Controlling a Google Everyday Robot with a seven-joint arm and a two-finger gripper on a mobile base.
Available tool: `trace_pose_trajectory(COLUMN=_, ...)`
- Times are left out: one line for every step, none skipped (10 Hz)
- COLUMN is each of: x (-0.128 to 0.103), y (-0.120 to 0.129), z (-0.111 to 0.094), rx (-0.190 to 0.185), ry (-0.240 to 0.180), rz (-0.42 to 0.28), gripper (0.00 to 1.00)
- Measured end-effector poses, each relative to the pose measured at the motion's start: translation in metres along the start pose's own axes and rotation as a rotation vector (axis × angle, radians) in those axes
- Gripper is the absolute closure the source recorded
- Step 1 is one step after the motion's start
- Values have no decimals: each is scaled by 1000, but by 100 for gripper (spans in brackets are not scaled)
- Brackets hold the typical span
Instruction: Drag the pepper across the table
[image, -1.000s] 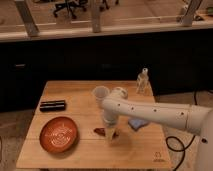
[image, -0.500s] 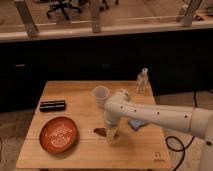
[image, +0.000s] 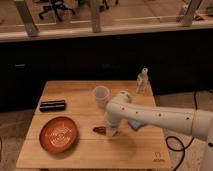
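The pepper (image: 99, 130) is a small dark red-brown piece lying on the light wooden table (image: 75, 155), right of the plate. My gripper (image: 111, 132) reaches down from the white arm (image: 160, 118) and stands over the right part of the pepper, at table level; its right end shows past the gripper's fingers. I cannot tell whether they touch.
An orange-red plate (image: 59, 134) sits front left. A black rectangular bar (image: 52, 105) lies at the left. A white cup (image: 101, 95) stands mid-table, a small clear bottle (image: 142, 80) at the back right. A blue sponge (image: 135, 123) lies partly behind the arm. Dark logo (image: 159, 158) at front right corner.
The gripper has stayed about in place over the pepper. The pepper has stayed about where it was.
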Motion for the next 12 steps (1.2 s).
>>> trace_pose_trajectory(x=11, y=-2, z=-3, rx=6, ry=-4, rz=9, gripper=48)
trace_pose_trajectory(x=24, y=-1, z=-5, rx=10, ry=-7, rz=22, gripper=58)
trace_pose_trajectory(x=34, y=0, z=-7, rx=13, ry=-9, rz=32, gripper=66)
trace_pose_trajectory(x=39, y=2, z=-7, rx=14, ry=-9, rz=31, gripper=77)
trace_pose_trajectory(x=40, y=3, z=-7, rx=15, ry=-10, rz=31, gripper=88)
trace_pose_trajectory(x=38, y=3, z=-7, rx=17, ry=-12, rz=38, gripper=94)
trace_pose_trajectory(x=37, y=4, z=-7, rx=19, ry=-13, rz=47, gripper=97)
trace_pose_trajectory(x=41, y=6, z=-8, rx=22, ry=-17, rz=60, gripper=97)
trace_pose_trajectory(x=51, y=8, z=-10, rx=24, ry=-17, rz=70, gripper=97)
trace_pose_trajectory(x=60, y=10, z=-12, rx=25, ry=-19, rz=73, gripper=97)
trace_pose_trajectory(x=70, y=14, z=-15, rx=23, ry=-17, rz=83, gripper=97)
trace_pose_trajectory(x=72, y=15, z=-15, rx=24, ry=-18, rz=88, gripper=97)
